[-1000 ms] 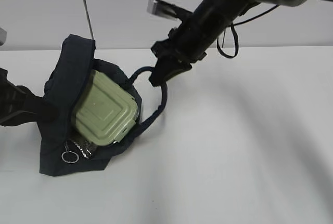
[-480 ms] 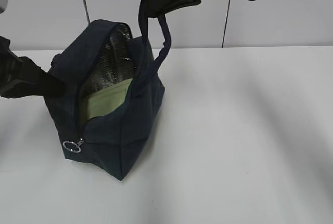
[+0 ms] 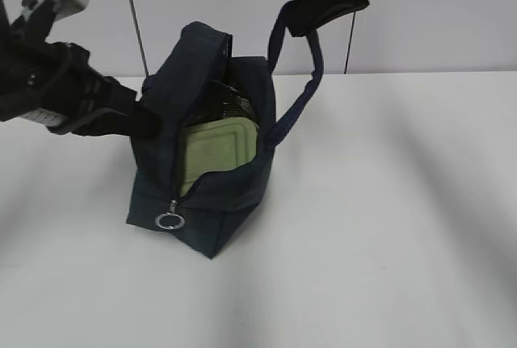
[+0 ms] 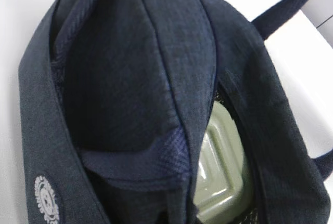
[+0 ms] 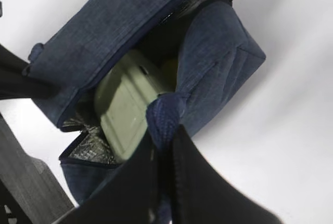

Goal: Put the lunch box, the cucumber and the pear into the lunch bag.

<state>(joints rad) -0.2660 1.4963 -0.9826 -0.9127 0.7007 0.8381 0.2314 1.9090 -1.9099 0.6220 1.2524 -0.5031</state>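
The white table (image 3: 388,235) carries only the lunch bag (image 3: 234,203), which stands upright near its back left part, the mouth gaping upward. The bag is dark navy fabric; its flap (image 3: 190,65) rises at the left side, and a strip of silver lining (image 5: 86,148) shows inside the rim in the right wrist view.

The left gripper (image 3: 133,122) reaches in from the left and presses against the bag's left wall under the flap; its jaws are closed on the fabric there, though the fingertips are hidden by the cloth. The right gripper (image 3: 311,13) hangs above the bag at the top of the exterior view, jaws clamped tight on the loop handle (image 3: 295,106), which stretches taut down to the bag's right side.

The lunch box (image 3: 218,150) sits inside the bag, tilted on edge, its pale green lid facing the opening.

A silver ring pull (image 3: 169,220) dangles at the low front end of the zipper. A round white emblem (image 4: 46,200) marks the bag's outer wall.
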